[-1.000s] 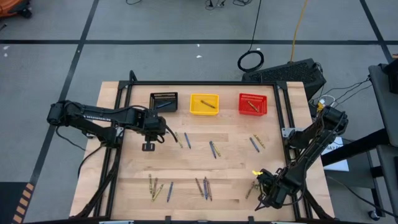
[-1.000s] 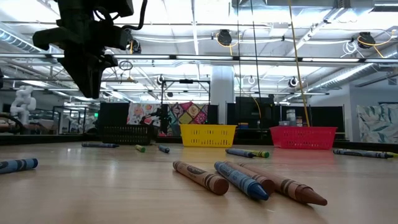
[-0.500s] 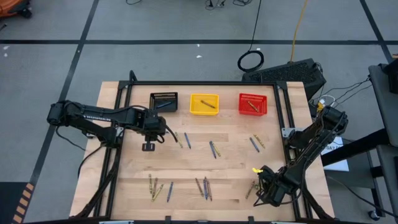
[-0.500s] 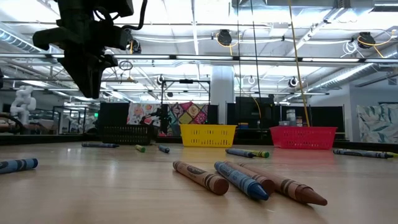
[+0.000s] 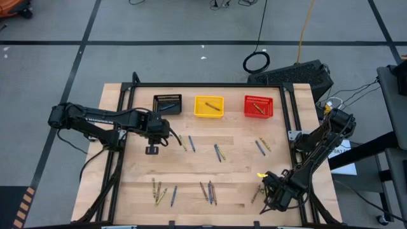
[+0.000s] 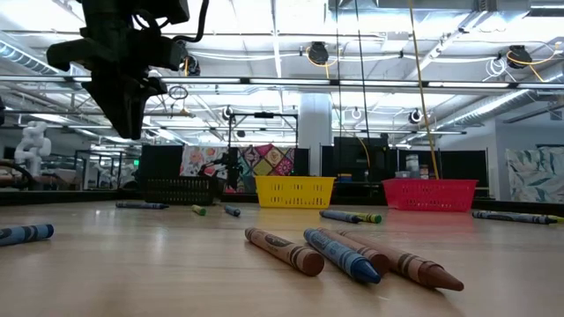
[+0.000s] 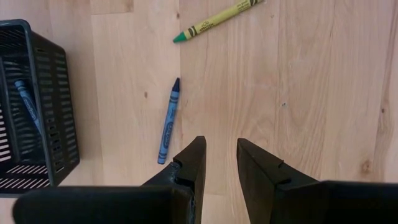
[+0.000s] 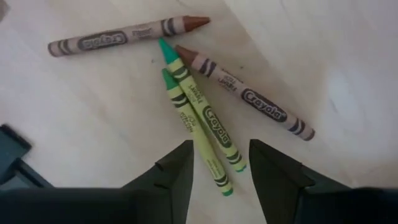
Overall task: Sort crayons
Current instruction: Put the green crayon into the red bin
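Crayons lie flat in small groups over the wooden table (image 5: 235, 172). My left gripper (image 7: 221, 146) hangs open above the table near the black bin (image 5: 167, 104), with a blue crayon (image 7: 168, 121) and a yellow-green crayon (image 7: 214, 20) lying beyond its fingertips. My right gripper (image 8: 221, 155) is open near the table's front right corner (image 5: 272, 196). Its fingers stand on either side of the near ends of two yellow-green crayons (image 8: 202, 118), and two brown crayons (image 8: 245, 90) lie beside those. Both grippers hold nothing.
A black bin, a yellow bin (image 5: 208, 105) and a red bin (image 5: 258, 106) stand in a row at the table's far edge, and a blue crayon (image 7: 28, 106) lies in the black one. More crayons lie mid-table (image 5: 217, 151) and at the front (image 6: 339, 254).
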Tool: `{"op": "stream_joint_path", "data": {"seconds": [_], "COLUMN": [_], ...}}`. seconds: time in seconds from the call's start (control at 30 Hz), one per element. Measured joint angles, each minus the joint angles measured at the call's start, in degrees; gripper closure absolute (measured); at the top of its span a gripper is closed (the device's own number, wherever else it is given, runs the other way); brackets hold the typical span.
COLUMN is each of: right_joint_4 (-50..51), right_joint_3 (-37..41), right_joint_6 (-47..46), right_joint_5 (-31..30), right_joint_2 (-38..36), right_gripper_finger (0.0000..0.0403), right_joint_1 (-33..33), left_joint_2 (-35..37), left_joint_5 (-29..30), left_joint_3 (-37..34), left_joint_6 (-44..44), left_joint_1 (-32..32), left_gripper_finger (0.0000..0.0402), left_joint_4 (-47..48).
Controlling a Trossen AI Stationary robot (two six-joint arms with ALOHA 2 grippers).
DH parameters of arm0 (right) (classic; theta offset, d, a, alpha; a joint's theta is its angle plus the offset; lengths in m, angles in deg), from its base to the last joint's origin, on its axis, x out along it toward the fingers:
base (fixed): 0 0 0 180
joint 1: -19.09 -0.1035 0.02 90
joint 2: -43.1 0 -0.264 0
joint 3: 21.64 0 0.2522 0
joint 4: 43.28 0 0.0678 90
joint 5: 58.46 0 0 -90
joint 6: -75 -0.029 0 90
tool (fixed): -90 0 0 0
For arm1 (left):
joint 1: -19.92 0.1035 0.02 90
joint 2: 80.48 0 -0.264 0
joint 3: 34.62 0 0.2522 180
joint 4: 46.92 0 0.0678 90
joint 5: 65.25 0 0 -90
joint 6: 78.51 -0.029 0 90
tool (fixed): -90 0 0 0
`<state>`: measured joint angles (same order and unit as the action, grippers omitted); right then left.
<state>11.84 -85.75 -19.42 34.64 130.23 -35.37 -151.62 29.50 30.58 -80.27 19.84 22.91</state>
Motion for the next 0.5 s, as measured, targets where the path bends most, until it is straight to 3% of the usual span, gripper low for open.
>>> {"op": "stream_joint_path", "data": {"seconds": [0.5], "right_joint_4": [-1.7], "right_joint_3": [-0.2], "right_joint_6": [3.6], "right_joint_5": [2.8], "right_joint_2": [6.0], "right_gripper_finger": [0.0264], "right_joint_1": [0.0], "left_joint_2": [0.0], "left_joint_5": [0.0], "left_joint_3": [0.0], "left_joint_6": [0.0], "left_joint_1": [0.0], "left_gripper_finger": [0.0315], "left_joint_4": [-0.1]}}
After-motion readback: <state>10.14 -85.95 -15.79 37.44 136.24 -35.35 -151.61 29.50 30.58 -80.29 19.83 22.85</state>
